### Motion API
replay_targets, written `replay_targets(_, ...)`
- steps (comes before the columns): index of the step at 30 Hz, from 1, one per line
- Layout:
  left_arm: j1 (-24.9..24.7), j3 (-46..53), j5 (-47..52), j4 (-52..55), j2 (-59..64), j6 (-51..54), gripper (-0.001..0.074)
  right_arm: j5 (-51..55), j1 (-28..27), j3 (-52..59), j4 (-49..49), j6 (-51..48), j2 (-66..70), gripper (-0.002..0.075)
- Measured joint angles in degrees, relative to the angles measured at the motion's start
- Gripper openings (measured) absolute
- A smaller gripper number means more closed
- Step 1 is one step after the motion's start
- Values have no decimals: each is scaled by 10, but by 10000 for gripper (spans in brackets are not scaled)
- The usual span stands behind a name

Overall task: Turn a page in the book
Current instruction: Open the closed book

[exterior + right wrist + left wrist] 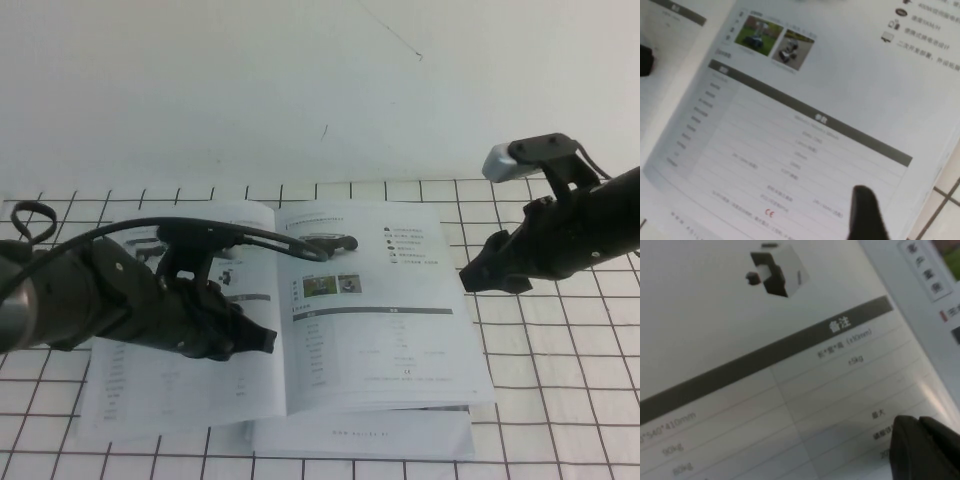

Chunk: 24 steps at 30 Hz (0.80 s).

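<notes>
The book (330, 330) is laid open on the gridded desk (560, 400), spine running near to far, with its near edge close to the camera side. The left gripper (262, 340) is held low over the left-hand leaf, near the gutter; its jaws are together, and only a dark tip is caught in its own wrist view, just above the table print.

A bit farther and to the right, the page (385, 300) is seen lying flat as the top right-hand leaf, black low vehicle at its far end and two small photos (774, 41) below that. Off its right edge, the right gripper (497, 272) is held above the desk, clear of the paper; nothing is held in it, and its jaw state can't be made out.

So the step is probably judged to be getting hold of that right leaf. To do it well, only the top sheet should be caught, at the free right edge. Glossy paper is likely slippery, so a light pinch and a slow arc toward the left is advised. The left side could be kept pressed down so the spine isn't dragged.
</notes>
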Motion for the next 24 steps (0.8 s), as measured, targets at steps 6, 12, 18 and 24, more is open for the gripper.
replay_targets(6,0,-4,-5,-3,40,-1,-3,43,0,-58,-34,38,69,490)
replay_targets(12,0,-6,-5,-3,45,-1,-2,50,0,-83,-37,57,126,505)
replay_targets(18,0,-6,-5,-3,45,-1,-2,57,0,-85,-30,68,150,506)
replay_targets(24,0,-6,-5,-3,45,-1,-2,71,0,-87,2,64,154,506)
